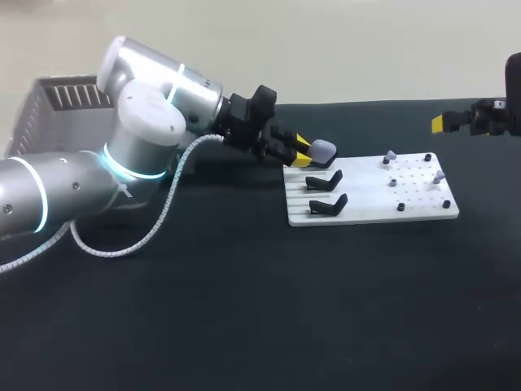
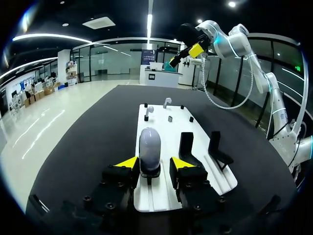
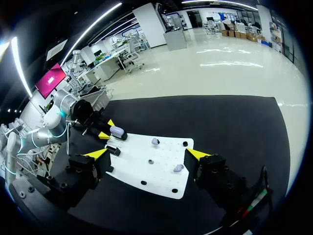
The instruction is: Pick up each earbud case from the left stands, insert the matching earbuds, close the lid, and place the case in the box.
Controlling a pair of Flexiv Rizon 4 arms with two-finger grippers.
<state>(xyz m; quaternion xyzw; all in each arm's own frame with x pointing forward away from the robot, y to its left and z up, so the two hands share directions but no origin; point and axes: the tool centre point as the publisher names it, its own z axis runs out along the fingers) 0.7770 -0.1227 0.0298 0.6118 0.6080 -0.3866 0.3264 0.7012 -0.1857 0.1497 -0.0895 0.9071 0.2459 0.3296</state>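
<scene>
I count one table (image 1: 244, 309), one box (image 1: 65, 96) at its far left corner, half hidden behind my left arm (image 1: 138, 122), one white board (image 1: 370, 213), three black stands (image 1: 326, 180), one lavender case (image 1: 324, 149) on the farthest stand, and two pale earbuds (image 1: 390, 155). My left gripper (image 2: 155, 162) straddles the case, fingers clamped on it. My right gripper (image 3: 146, 153) hangs wide open and empty. The pegs are hard to make out.

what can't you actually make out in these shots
box: head view, the left arm covers part of it; its inside shows only in part.
earbuds: too small in every view to match them to the earbud case.
right gripper: head view, only one yellow tip shows, and the picture's edge cuts off the arm.
</scene>
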